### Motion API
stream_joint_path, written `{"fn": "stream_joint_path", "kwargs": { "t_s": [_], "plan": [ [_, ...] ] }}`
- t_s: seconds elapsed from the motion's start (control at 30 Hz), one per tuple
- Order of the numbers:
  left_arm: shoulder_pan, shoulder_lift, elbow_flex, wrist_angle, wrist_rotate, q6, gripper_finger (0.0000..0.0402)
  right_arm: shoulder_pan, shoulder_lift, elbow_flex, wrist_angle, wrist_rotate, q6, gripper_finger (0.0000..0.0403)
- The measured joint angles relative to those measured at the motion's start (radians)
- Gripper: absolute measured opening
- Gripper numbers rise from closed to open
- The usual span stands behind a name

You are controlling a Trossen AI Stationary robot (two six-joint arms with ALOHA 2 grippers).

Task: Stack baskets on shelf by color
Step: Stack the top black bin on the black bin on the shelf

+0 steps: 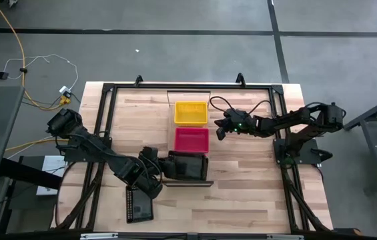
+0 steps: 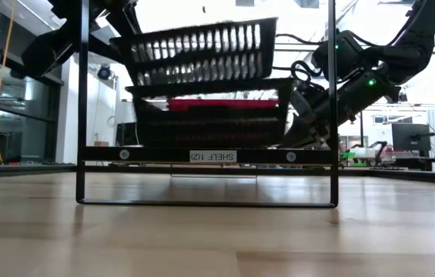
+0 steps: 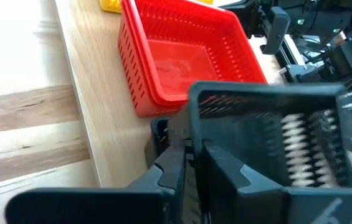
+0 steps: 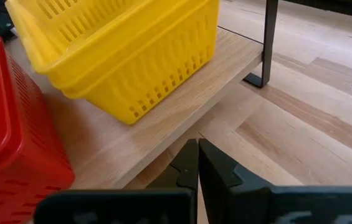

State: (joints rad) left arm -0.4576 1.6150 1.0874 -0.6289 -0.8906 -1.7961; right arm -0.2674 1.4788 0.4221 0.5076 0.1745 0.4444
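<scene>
On the shelf [image 4: 163,124] stand a yellow basket [image 1: 191,112], a red basket [image 1: 191,139] and, nearest the table's front, a black basket [image 2: 209,115]. Over that one hangs a second black basket [image 2: 202,50], tilted, with my left gripper [image 3: 193,171] shut on it from the table's left. Whether the two black baskets touch, I cannot tell. My right gripper [image 1: 220,131] is shut and holds nothing. It hovers off the shelf's right side, level with the gap between the yellow basket [image 4: 119,56] and the red one [image 4: 7,143]. My left gripper has the upper black basket by the wall of its left end [image 3: 194,102], which stands between the two fingers. The fingers come from the table's left, slanting down. The basket sits tilted in the hold, above the black basket that rests on the shelf.
Another black basket [image 1: 139,203] lies on the tabletop near the front left, beside my left arm. Dark metal frame bars [image 1: 101,133] run along the table's sides. The shelf's dark end frame [image 2: 205,155] stands toward the table's front. The tabletop right of the shelf [image 4: 313,124] is bare wood.
</scene>
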Motion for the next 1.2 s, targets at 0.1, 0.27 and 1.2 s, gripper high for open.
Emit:
{"fn": "stream_joint_path", "kwargs": {
  "t_s": [0.1, 0.27, 1.2],
  "plan": [
    [0.000, 0.000, 0.000, 0.002, 0.000, 0.021, 0.0045, 0.000, 0.000, 0.000, 0.000, 0.000, 0.000, 0.0000],
    [0.000, 0.000, 0.000, 0.009, -0.011, 0.037, 0.0065, 0.000, 0.000, 0.000, 0.000, 0.000, -0.006, 0.0000],
    [0.041, -0.170, -0.062, 0.019, 0.167, 0.881, 0.0010, 0.000, 0.000, 0.000, 0.003, 0.005, -0.007, 0.0000]
  ]
}}
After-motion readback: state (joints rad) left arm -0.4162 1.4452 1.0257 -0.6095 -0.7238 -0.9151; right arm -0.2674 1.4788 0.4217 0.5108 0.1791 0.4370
